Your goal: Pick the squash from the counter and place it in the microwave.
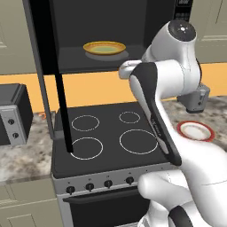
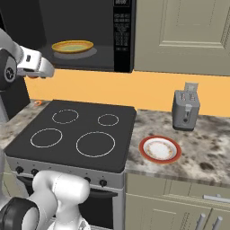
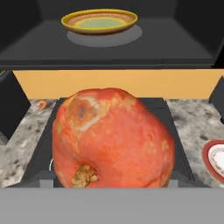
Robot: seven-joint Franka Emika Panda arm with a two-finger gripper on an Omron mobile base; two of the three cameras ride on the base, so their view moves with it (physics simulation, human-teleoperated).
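Squash (image 3: 111, 140) looms in hand view — base views show microwave (image 2: 90, 36).

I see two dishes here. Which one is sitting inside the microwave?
The yellow dish, with its greenish centre, sits inside the open microwave. The other, a red-rimmed white plate, lies on the counter in front of the toaster.

the squash (image 3: 111, 139) is sitting right at the jaws, a fingertip showing on either side, covering most of the stovetop (image 3: 177, 131) beyond; the plate (image 3: 215, 158) is running off the edge.
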